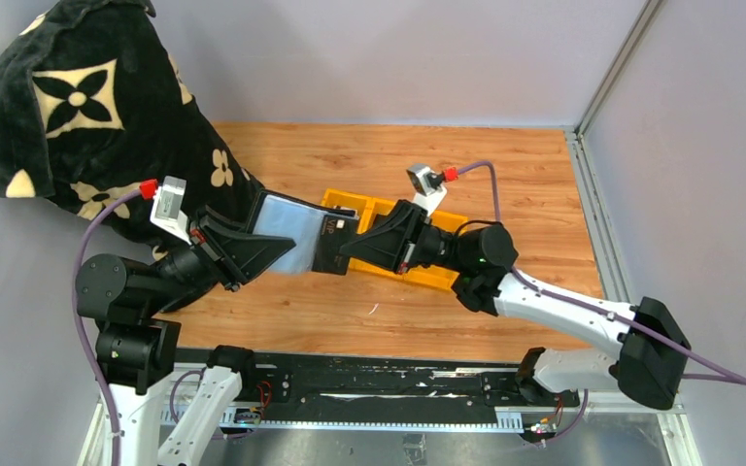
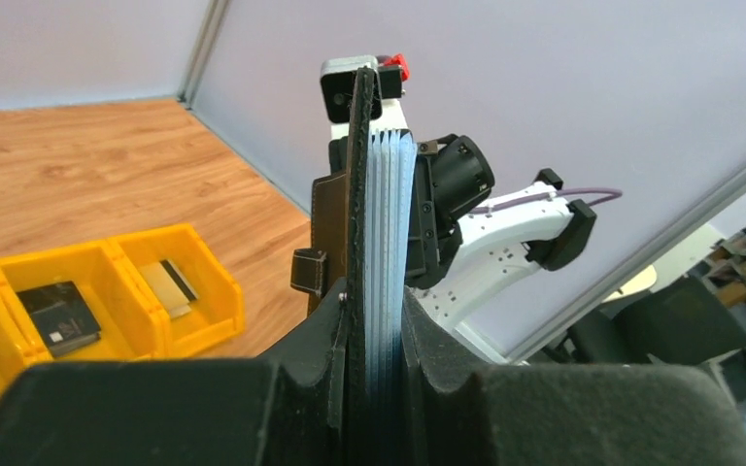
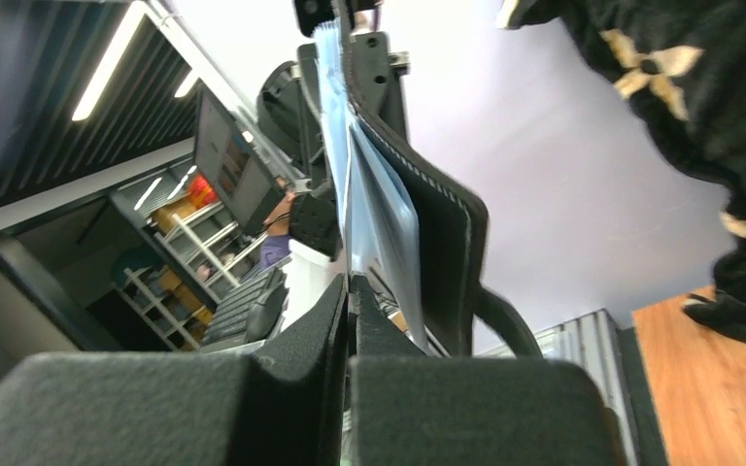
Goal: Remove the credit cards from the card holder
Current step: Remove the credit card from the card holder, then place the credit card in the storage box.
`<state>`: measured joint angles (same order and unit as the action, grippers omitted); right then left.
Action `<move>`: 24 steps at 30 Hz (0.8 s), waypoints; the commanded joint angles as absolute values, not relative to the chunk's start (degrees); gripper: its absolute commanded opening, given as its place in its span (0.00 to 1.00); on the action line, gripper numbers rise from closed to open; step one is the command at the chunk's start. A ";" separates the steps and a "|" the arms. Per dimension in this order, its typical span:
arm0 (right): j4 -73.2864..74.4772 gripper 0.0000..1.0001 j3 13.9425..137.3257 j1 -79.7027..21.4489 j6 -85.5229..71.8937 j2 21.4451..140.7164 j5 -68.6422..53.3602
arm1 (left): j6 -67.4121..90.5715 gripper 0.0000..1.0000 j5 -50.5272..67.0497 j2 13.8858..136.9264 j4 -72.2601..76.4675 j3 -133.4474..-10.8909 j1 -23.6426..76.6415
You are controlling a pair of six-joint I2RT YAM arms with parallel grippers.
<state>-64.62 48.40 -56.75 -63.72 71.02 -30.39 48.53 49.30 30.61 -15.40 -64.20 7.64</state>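
The black card holder (image 1: 333,245) hangs in the air between my two grippers, above the left end of the yellow bin (image 1: 381,207). My left gripper (image 1: 284,250) is shut on its black cover and its stack of pale bluish sleeves (image 1: 282,225). In the left wrist view the stack (image 2: 389,223) stands edge-on between my gripper's (image 2: 377,325) jaws. My right gripper (image 1: 346,245) meets the holder from the other side. In the right wrist view this gripper (image 3: 350,288) is shut on one thin sheet, card or sleeve I cannot tell. The black cover (image 3: 447,223) hangs beside it.
The yellow bin (image 2: 216,309) lies on the wooden table with a few flat black cards (image 2: 56,316) in one compartment and a card with a dark stripe (image 2: 173,286) in the one beside it. A black plush cloth with cream flowers (image 1: 97,116) fills the back left.
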 commanded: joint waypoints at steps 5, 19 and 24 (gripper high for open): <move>-38.83 0.00 43.55 -40.74 -60.10 58.87 -30.37 | 27.01 0.05 40.40 33.22 -29.23 -70.63 7.65; 12.79 0.00 66.82 -35.91 -39.03 86.03 -4.00 | 17.58 0.04 39.09 33.05 -37.20 -69.91 7.65; 14.68 0.00 72.17 -35.95 -38.57 95.19 -2.33 | 17.15 0.04 40.06 32.55 -38.04 -70.40 7.65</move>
